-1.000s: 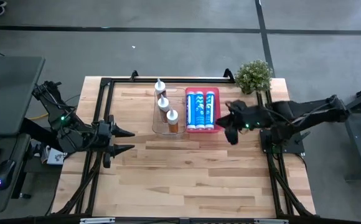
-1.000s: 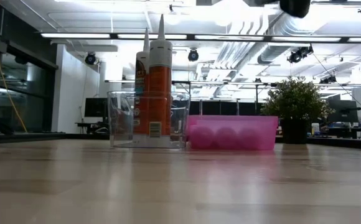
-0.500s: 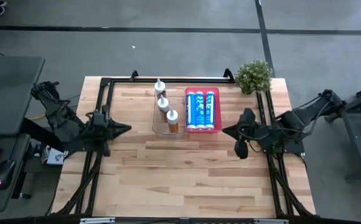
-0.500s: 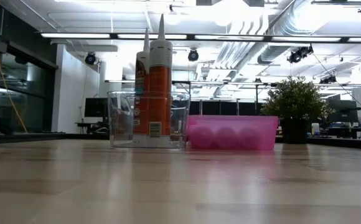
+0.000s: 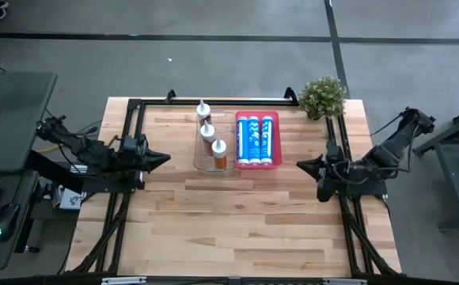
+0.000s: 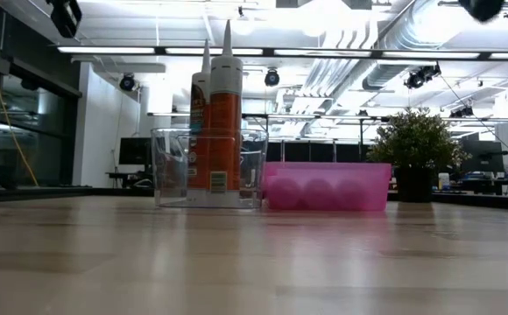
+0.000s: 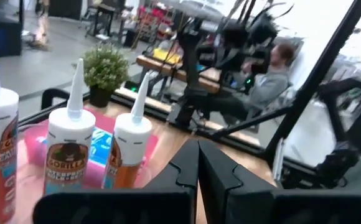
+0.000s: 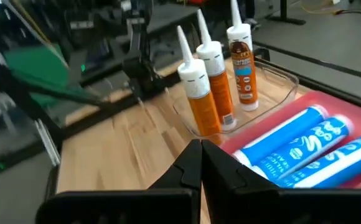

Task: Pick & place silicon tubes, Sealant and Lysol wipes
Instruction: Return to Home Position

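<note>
Three white-and-orange sealant tubes [image 5: 209, 133] stand upright in a clear bin [image 5: 214, 164] at the table's far middle, nozzles up. Beside it on the right, three blue silicone tubes [image 5: 257, 140] lie side by side in a pink tray [image 5: 257, 165]. No Lysol wipes show. My left gripper [image 5: 165, 157] hangs shut and holds nothing at the table's left edge, left of the clear bin. My right gripper [image 5: 301, 165] hangs shut and holds nothing near the right edge, just right of the pink tray. In the wrist views both pairs of fingertips [image 7: 198, 149] [image 8: 201, 148] meet.
A small potted plant [image 5: 322, 96] stands at the far right corner. A black frame [image 5: 214, 101] runs along the table's far edge and down both sides. The near half of the wooden table [image 5: 229, 229] is bare. A seated person [image 7: 264, 81] shows beyond the table in the left wrist view.
Both grippers have shut, and the right one has drawn back. My left gripper closed its fingers and moved a little toward the far edge. My right gripper left the pink tray's right rim, swung toward the right edge and a little nearer, and turned about.
</note>
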